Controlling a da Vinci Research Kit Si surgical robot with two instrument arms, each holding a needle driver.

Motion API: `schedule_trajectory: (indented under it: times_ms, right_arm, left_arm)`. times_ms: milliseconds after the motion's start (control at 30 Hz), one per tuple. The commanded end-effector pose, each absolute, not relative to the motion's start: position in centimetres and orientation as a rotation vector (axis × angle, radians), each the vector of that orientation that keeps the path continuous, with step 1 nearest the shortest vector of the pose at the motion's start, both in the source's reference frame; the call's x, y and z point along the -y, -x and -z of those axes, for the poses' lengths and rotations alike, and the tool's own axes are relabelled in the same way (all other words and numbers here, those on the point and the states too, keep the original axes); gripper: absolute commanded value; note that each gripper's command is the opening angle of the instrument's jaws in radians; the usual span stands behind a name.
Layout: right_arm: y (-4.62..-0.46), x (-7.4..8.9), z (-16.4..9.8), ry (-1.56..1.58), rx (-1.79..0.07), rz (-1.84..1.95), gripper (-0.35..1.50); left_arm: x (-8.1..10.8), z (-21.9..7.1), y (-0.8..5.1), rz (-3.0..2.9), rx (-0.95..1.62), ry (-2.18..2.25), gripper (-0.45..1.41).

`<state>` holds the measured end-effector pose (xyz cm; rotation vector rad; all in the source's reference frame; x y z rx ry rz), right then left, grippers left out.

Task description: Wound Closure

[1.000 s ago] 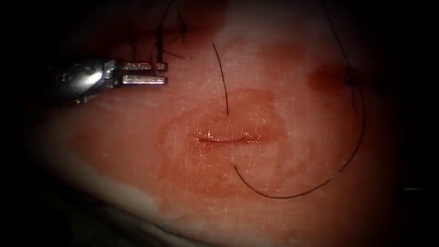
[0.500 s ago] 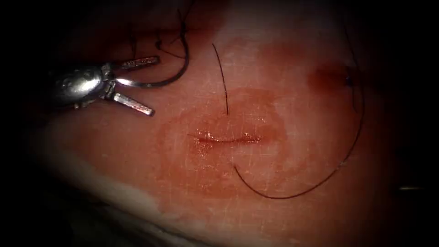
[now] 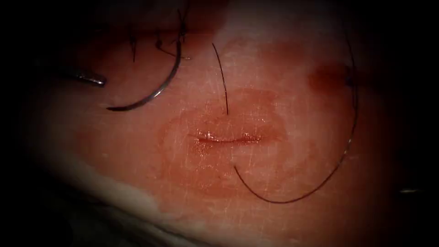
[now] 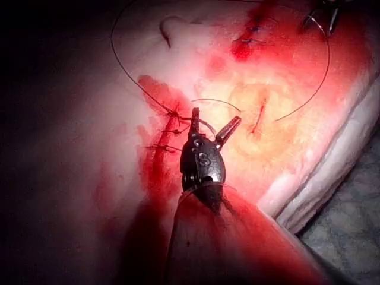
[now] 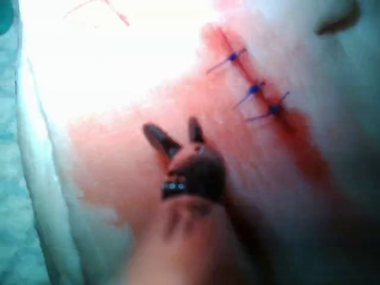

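Note:
The curved needle (image 3: 153, 93) lies loose on the tissue (image 3: 283, 68), up and to the left of the short cut (image 3: 226, 138), and neither tool holds it. Its thread end points up toward old stitches; I cannot tell whether its tip sits in the tissue. My left tool (image 3: 93, 81) reaches in only at the far left, close above the needle's tip. Its jaws stand open and hold nothing in the left wrist view (image 4: 215, 117). My right tool (image 5: 172, 127) hovers over the tissue, jaws open and holding nothing. A long thread (image 3: 283, 200) loops below and to the right of the cut.
A short straight piece of thread (image 3: 222, 77) lies above the cut. Old stitches (image 3: 157, 43) close another cut at the upper left, and blue stitches (image 5: 252, 89) close one at the right. Red fluid (image 4: 160, 154) stains the tissue around them. The tissue's pale edge (image 3: 123, 196) runs along the lower left.
The left tool opened its jaws, let go of the needle and drew back to the left. The needle swung down and now lies free on the tissue.

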<state>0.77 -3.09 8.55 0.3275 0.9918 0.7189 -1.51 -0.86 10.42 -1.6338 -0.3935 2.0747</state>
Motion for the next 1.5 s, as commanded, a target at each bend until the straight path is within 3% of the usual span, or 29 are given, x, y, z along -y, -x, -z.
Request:
schedule_trajectory:
  times_ms: [33, 367, 533, 667, 933, 1000, 1500]
  right_arm:
    - [-0.83, 3.1, -8.6, -0.333, -0.993, -0.719, 1.05]
    - [-0.96, 3.2, -8.6, -0.324, -0.993, -0.728, 1.06]
    - [-1.04, 3.2, -8.6, -0.337, -0.995, -0.719, 1.06]
    - [-1.17, 3.3, -8.6, -0.347, -0.996, -0.715, 1.08]
    - [-1.38, 3.3, -8.6, -0.364, -0.999, -0.711, 1.06]
    - [-1.44, 3.3, -8.6, -0.369, -1.003, -0.707, 1.06]
    - [-1.52, 3.4, -8.7, -0.378, -1.006, -0.695, 1.06]
  left_arm:
    - [0.9, -10.5, 1.57, -2.072, 0.397, 1.633, 0.69]
    - [1.4, -10.3, 2.56, -1.955, 0.591, 1.604, 0.73]
    - [1.4, -10.3, 2.78, -1.889, 0.646, 1.548, 0.73]
    - [1.3, -10.3, 3.00, -1.841, 0.619, 1.534, 0.83]
    - [1.3, -10.4, 3.20, -1.753, 0.652, 1.462, 0.79]
    - [1.3, -10.4, 3.37, -1.691, 0.654, 1.404, 0.93]
    - [0.9, -10.6, 4.03, -1.350, 0.823, 1.237, 0.86]
